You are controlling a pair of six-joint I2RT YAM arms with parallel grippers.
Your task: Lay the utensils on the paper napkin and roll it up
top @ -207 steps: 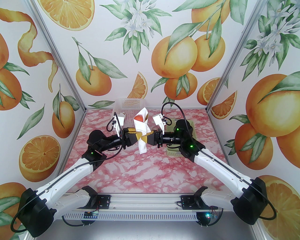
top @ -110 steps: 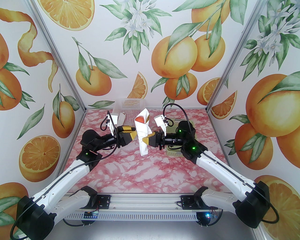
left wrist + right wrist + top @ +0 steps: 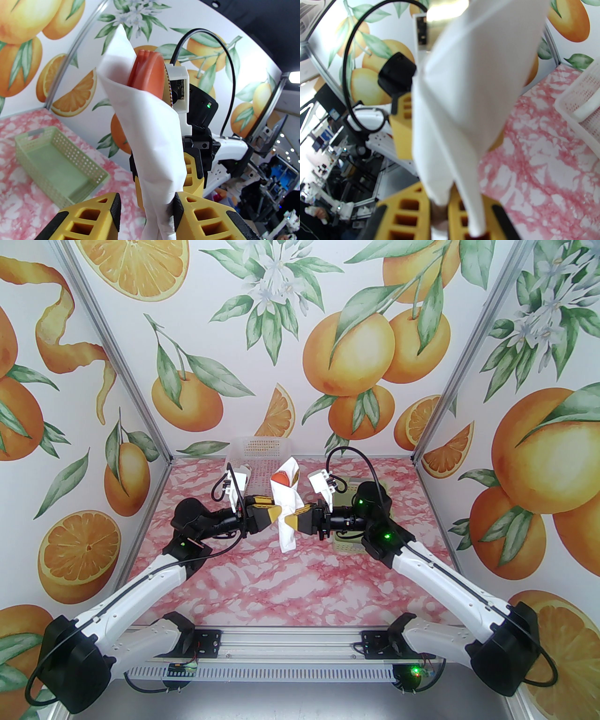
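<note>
The napkin roll [image 3: 286, 497], spoon [image 3: 280, 478] poking out on top, stands upright above the bench [image 3: 300, 577], clamped in the right jaws; left jaws straddle it, parted.

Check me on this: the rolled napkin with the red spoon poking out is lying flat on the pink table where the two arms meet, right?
Not quite. The paper napkin roll is not lying flat on the table; it stands upright in the air, pinched by the right gripper, as the top external view shows. The rest is right: the red spoon pokes out of its top.
</note>
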